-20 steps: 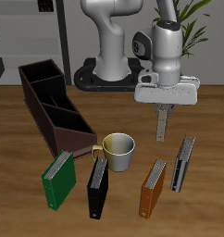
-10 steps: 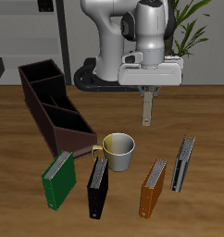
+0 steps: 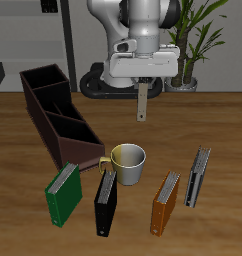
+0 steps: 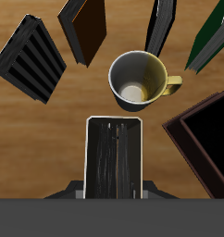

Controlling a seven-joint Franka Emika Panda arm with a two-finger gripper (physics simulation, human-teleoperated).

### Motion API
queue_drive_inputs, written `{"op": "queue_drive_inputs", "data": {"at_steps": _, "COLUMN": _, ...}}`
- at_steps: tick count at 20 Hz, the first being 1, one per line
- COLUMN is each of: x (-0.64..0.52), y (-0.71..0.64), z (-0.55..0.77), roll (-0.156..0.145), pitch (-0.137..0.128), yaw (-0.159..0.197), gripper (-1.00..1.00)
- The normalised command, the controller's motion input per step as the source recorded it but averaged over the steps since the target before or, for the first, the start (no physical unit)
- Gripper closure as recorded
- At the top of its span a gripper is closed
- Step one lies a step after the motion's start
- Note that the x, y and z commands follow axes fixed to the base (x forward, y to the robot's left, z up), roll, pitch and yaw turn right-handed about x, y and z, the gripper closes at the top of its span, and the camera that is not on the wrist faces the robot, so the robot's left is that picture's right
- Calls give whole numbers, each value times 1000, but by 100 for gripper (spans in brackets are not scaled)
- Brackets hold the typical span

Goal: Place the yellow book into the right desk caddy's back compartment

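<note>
- One hand (image 3: 141, 86) does the work here. Its fingers are closed on the top end of the yellow book (image 3: 141, 104), which hangs clear above the worktop (image 3: 203, 120), well off the surface.
- The book's long axis runs straight up and down, with its free end pointing at the worktop. In the wrist view the yellow book (image 4: 114, 157) sits between the fingers.
- The right desk caddy (image 3: 59, 118) lies well apart from the hand, off to the robot's right. Its long axis slants from the far side of the worktop toward the near edge.
- The back compartment (image 3: 43, 82) is the tall-walled far end. It looks roughly as far back as the hand, so I judge the coming move to be mostly sideways, then down.
- Counted: five books. These are the held yellow one, plus a green book (image 3: 63, 193), black book (image 3: 106, 200), orange book (image 3: 166, 202) and dark grey book (image 3: 198, 176) standing near the front edge.
- One mug (image 3: 126, 162) stands between the caddy's near end and the books.
- One caddy is in view, with four sections.
</note>
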Motion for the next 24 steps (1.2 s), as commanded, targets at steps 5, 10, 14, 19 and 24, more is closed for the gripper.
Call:
{"op": "queue_drive_inputs", "data": {"at_steps": 5, "x": -196, "y": -159, "z": 166, "roll": -2, "pitch": -7, "yaw": 122, "gripper": 100}}
{"op": "queue_drive_inputs", "data": {"at_steps": 10, "x": -53, "y": -210, "z": 93, "roll": 2, "pitch": 12, "yaw": 142, "gripper": 100}}
{"op": "queue_drive_inputs", "data": {"at_steps": 14, "x": -46, "y": -214, "z": 33, "roll": -19, "pitch": 12, "yaw": 52, "gripper": 100}}
{"op": "queue_drive_inputs", "data": {"at_steps": 19, "x": -167, "y": -329, "z": 196, "roll": -26, "pitch": -25, "yaw": 80, "gripper": 100}}
{"op": "queue_drive_inputs", "data": {"at_steps": 24, "x": -266, "y": -290, "z": 293, "roll": -22, "pitch": -57, "yaw": 51, "gripper": 100}}
